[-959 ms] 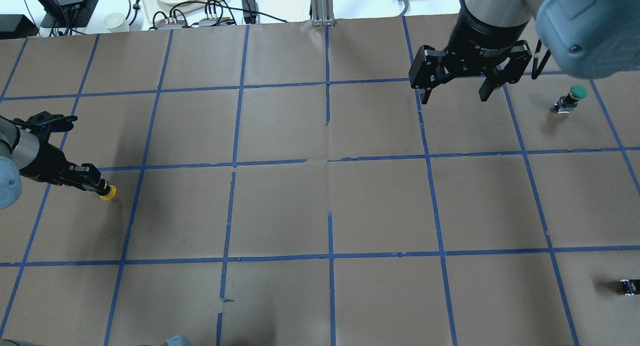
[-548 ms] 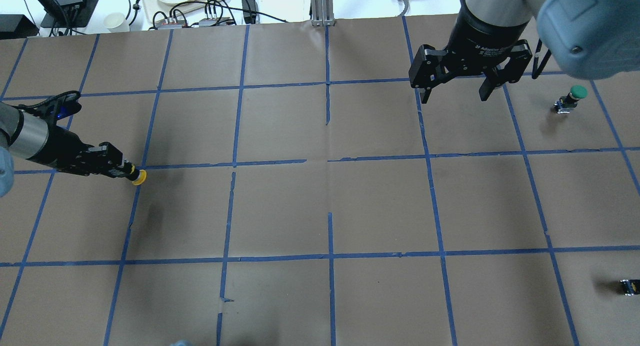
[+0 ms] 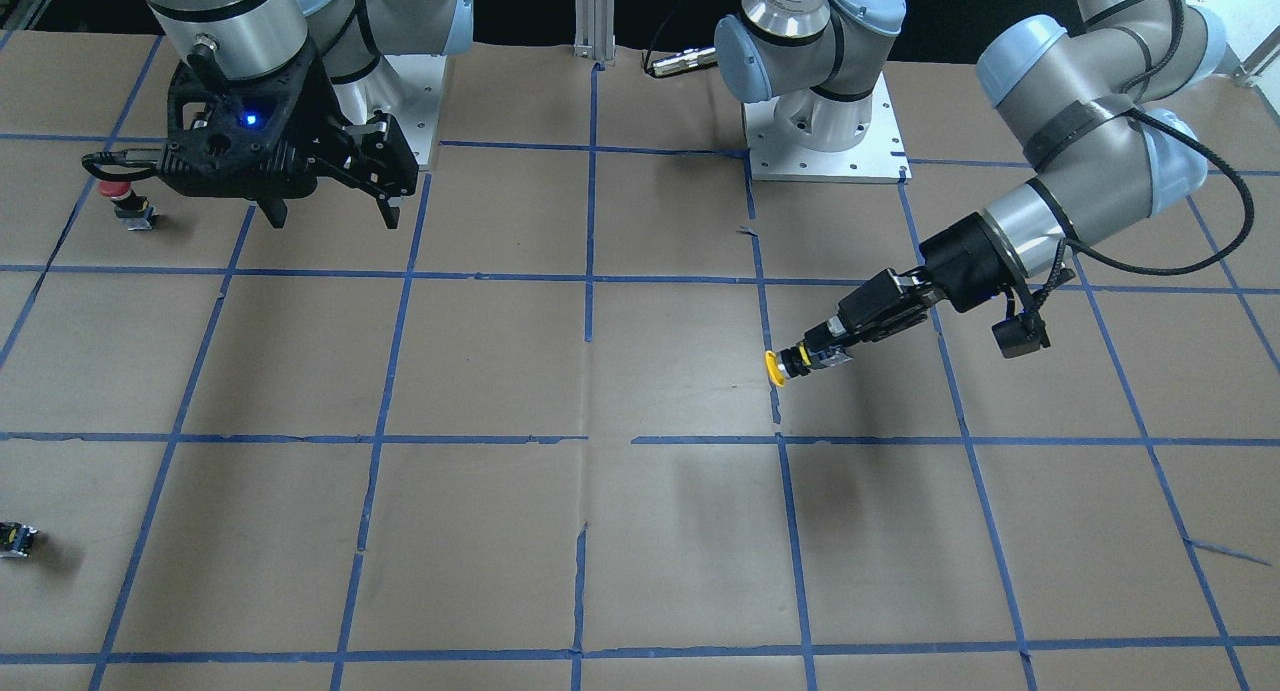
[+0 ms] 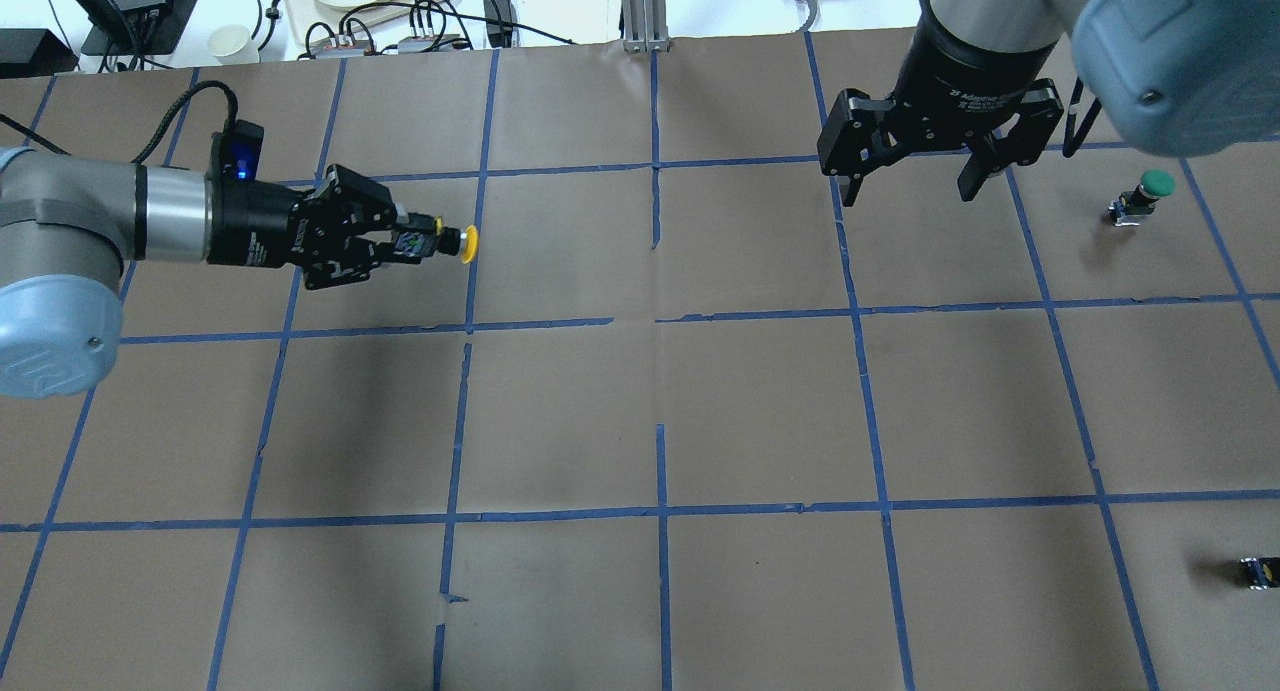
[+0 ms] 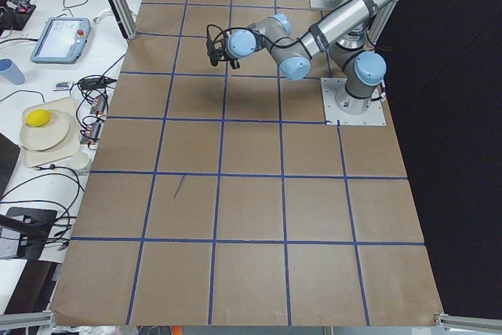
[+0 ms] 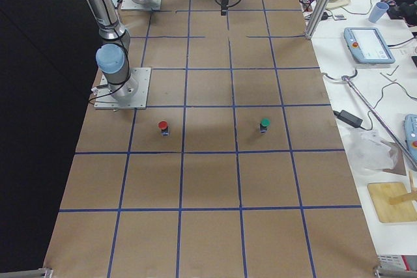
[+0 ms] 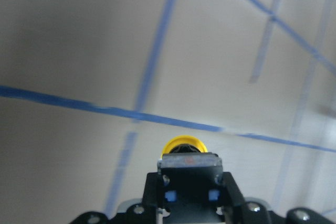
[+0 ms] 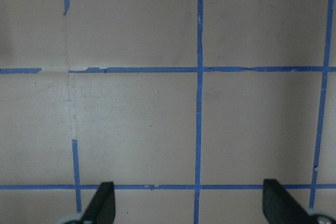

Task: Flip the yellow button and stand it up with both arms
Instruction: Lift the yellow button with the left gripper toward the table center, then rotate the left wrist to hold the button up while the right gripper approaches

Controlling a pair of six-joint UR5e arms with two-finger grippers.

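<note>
My left gripper [image 4: 415, 243] is shut on the yellow button [image 4: 462, 243] and holds it sideways in the air, yellow cap pointing towards the table's middle. It shows in the front view too, the gripper [image 3: 830, 349] holding the button [image 3: 780, 365] above the paper. In the left wrist view the yellow cap [image 7: 184, 144] sticks out beyond the fingers. My right gripper [image 4: 908, 183] is open and empty, hanging high over the far right squares; it also shows in the front view [image 3: 330, 211]. Its fingertips [image 8: 105, 203] show wide apart in the right wrist view.
A green-capped button [image 4: 1145, 196] stands at the far right. A red-capped button [image 3: 125, 201] stands near the right arm's base. Blue tape lines grid the brown paper table [image 4: 660, 411].
My left arm has lifted the yellow button and carried it away from the left edge, forward and towards the table's middle. The right gripper has stayed put.
</note>
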